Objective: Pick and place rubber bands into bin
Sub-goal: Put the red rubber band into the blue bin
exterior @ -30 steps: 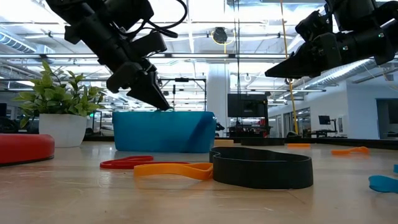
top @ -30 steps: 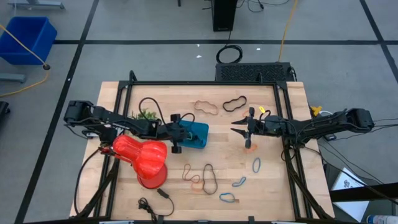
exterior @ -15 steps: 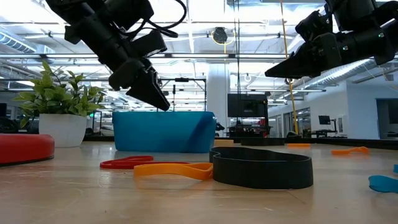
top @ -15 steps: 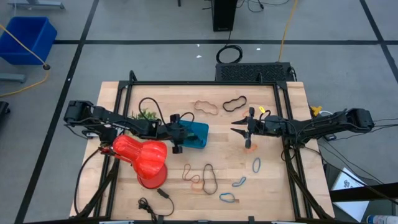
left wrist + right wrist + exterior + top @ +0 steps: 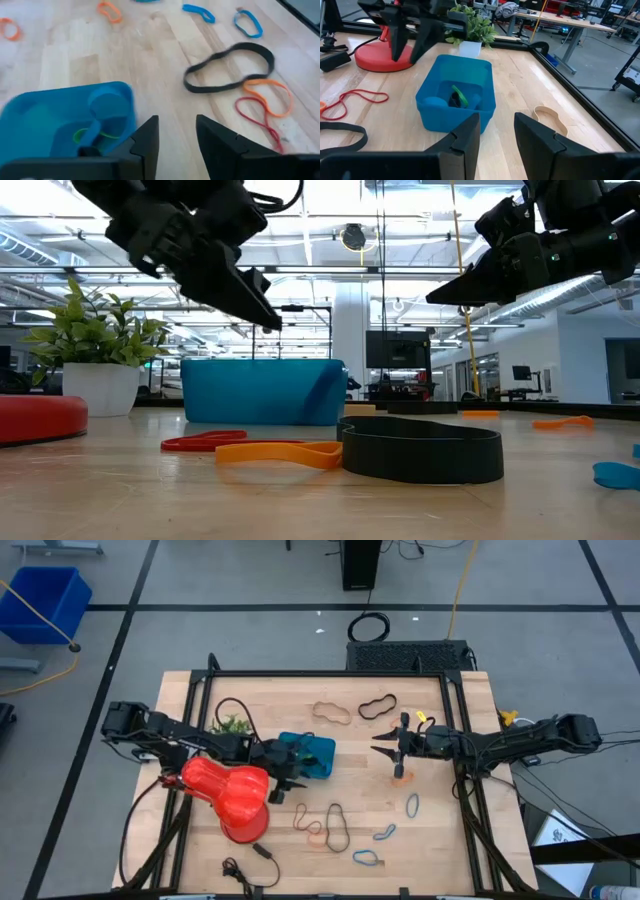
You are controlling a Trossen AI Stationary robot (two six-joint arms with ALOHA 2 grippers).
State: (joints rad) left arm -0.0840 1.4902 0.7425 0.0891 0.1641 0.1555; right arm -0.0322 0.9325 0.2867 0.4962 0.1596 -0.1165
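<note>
The bin point(image 5: 309, 756) sits just left of the table's centre, and inside it lie a green band point(image 5: 459, 96), something dark and a couple of blue pieces. Loose rubber bands point(image 5: 336, 825) are scattered across the wooden table point(image 5: 440, 840): a black loop with an orange and a red one at about 5 o'clock from the bin, blue ones farther out toward 4 o'clock, a tan loop point(image 5: 331, 713) and a black wavy one point(image 5: 378, 705) up at 1 o'clock. The left gripper point(image 5: 281, 780) hangs at the bin's 7 o'clock corner, above the table, fingers parted with a narrow gap and nothing between them. Over at 3 o'clock, well apart from the bin, the right gripper point(image 5: 381, 749) hovers pointing toward it, jaws also slightly apart and empty. A red desk lamp stands at the bin's 8 o'clock, and a small potted plant point(image 5: 236, 725) stands at 10 o'clock.
</note>
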